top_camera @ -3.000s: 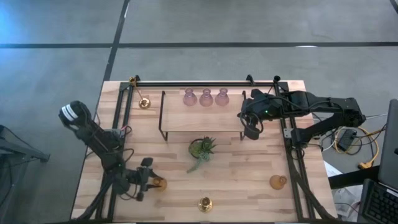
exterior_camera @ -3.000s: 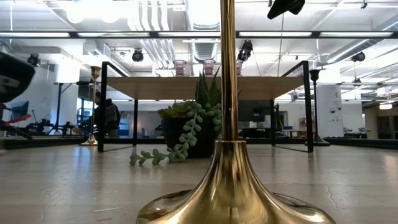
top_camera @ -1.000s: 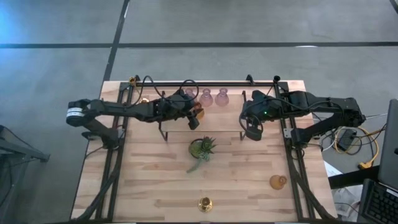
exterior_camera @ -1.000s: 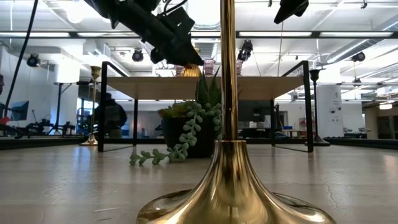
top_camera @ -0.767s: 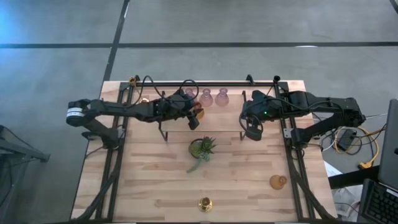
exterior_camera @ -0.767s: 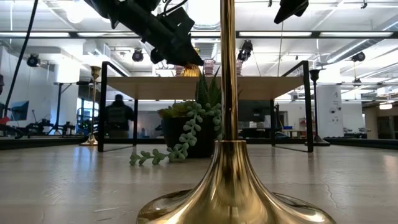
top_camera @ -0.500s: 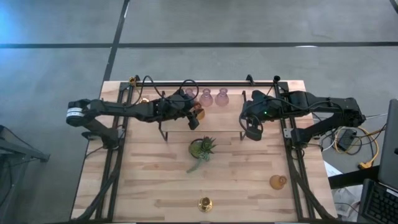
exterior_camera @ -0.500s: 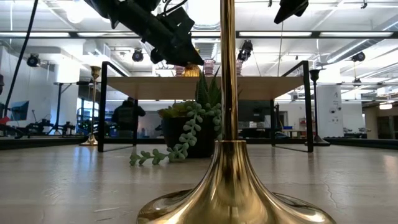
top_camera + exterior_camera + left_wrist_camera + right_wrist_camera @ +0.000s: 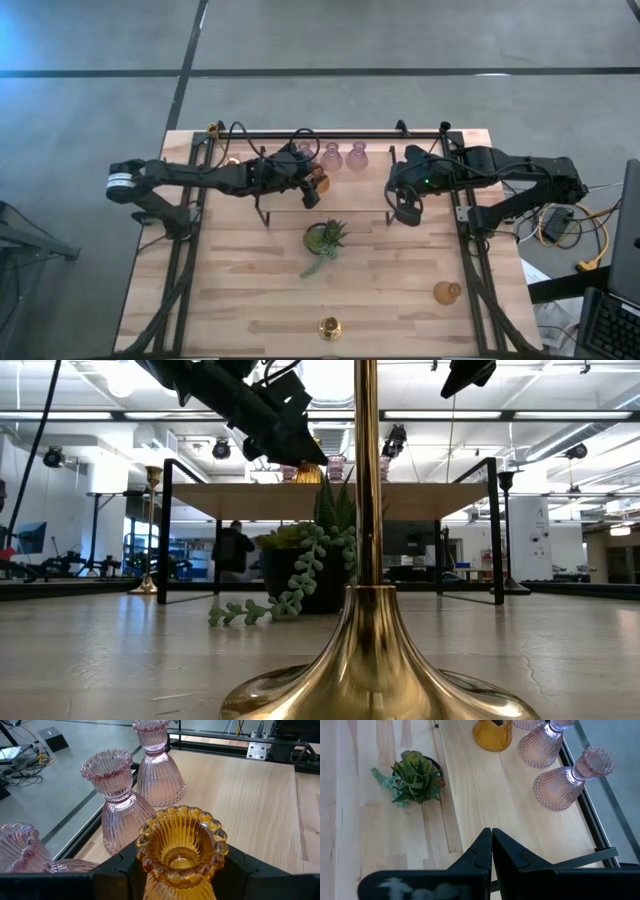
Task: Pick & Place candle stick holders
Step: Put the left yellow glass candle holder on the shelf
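Observation:
My left gripper reaches over the raised wooden shelf and is shut on an amber glass holder, next to three pale pink holders that stand on their bases along the shelf's far edge. The amber holder also shows in the right wrist view, with its base at the shelf top. My right gripper is shut and empty above the shelf's right end. A second amber holder stands near the right edge. One brass holder stands at the near edge, another at the far left. My left gripper pinches the amber holder's neck, just under its beaded rim, between its two fingers. The fingers come from the table's left, slanting down. The holder stands upright with its base at the shelf top. I cannot tell whether it rests there.
A small green potted plant stands in front of the shelf, mid table. A black slim holder shows by the shelf's right end. Black rails run along both table sides and the far edge. A person is in the room beyond.
My left gripper has carried the amber holder from the table's near left corner up and toward the far edge, to the shelf beside the pink holders. It has kept still there for the last second. A person beyond the table has walked rightward.

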You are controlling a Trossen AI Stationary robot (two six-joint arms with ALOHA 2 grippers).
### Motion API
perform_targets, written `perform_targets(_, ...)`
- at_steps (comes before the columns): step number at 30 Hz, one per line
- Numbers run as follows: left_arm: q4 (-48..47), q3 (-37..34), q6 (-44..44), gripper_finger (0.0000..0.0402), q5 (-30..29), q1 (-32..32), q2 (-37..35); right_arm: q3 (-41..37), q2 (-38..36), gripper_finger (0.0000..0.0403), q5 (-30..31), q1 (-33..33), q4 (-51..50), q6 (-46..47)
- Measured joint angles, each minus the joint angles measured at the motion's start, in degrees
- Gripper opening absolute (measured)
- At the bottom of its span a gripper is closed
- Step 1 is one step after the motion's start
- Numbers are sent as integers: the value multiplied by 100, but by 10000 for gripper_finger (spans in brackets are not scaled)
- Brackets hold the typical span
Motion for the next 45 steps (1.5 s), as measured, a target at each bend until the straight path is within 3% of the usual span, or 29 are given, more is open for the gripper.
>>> perform_targets(9, -93, 0, -3, 187, -6, 29, -2, 0, 0, 8, 0, 4, 0, 8)
perform_targets(18, -117, -2, -35, 282, 173, 35, -12, 0, 0, 8, 0, 4, 0, 8)
perform_targets(22, -116, -2, -45, 305, 280, 35, -74, 0, 0, 8, 0, 2, 0, 8)
perform_targets(41, -515, -4, 169, 303, 269, 20, -1369, 0, 0, 8, 0, 0, -36, 32)
perform_targets(45, -712, -4, 206, 302, 753, 20, -1746, 0, 0, 8, 0, 0, -77, 35)
